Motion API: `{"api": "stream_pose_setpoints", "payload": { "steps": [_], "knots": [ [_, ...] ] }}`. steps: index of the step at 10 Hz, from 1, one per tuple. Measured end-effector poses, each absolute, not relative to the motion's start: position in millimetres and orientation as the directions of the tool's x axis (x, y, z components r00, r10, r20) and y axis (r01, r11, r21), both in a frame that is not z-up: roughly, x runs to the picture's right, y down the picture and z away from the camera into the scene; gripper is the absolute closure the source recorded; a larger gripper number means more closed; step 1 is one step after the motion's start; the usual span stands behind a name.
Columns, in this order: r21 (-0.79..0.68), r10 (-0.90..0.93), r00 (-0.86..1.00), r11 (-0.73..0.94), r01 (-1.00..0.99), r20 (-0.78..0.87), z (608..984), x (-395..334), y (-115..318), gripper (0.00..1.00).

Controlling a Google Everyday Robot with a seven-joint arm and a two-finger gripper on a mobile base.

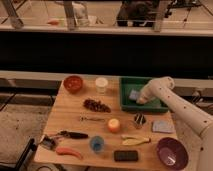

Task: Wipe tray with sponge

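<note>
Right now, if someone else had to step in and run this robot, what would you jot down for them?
Gripper: down inside the green tray, at its right half, holding the sponge.
Sponge: small pale blue block held in the tray near its middle.
Done: arm reached into the tray, sponge gripped, wiping begun.
Left: keep wiping the tray floor.
Nearby: purple bowl at the table's front right corner, flat grey pad below the tray.
</note>
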State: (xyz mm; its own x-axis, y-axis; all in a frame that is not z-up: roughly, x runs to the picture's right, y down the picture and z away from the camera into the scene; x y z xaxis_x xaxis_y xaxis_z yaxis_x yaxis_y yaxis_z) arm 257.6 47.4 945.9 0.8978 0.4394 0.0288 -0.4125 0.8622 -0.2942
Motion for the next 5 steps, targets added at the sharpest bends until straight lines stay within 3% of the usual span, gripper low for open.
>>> {"api": "stream_pose_setpoints", "payload": {
  "steps": [5],
  "knots": [
    [-0.245, 0.499, 0.865, 0.834, -0.495, -0.051, 946, 327, 44, 0.85]
  ]
}}
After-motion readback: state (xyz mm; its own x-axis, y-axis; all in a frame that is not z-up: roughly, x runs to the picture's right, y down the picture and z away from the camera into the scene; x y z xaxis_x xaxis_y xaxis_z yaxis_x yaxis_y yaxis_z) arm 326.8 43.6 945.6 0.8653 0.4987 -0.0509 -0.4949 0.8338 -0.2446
